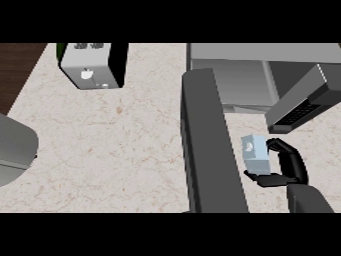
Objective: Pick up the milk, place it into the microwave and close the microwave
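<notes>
milk [255, 153]: pale blue carton, gripped by right robot hand [285, 170]
microwave [269, 80]: door hanging open
left robot hand: out of sight

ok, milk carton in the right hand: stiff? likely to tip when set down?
The milk carton looks like a flat-sided box, so probably stiff. It is taller than wide, so it may tip if set down tilted. The right hand curls round it.

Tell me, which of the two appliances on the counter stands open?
The microwave at the back right: its dark door is swung out toward the robot. The toaster at the back left has no door.
</notes>
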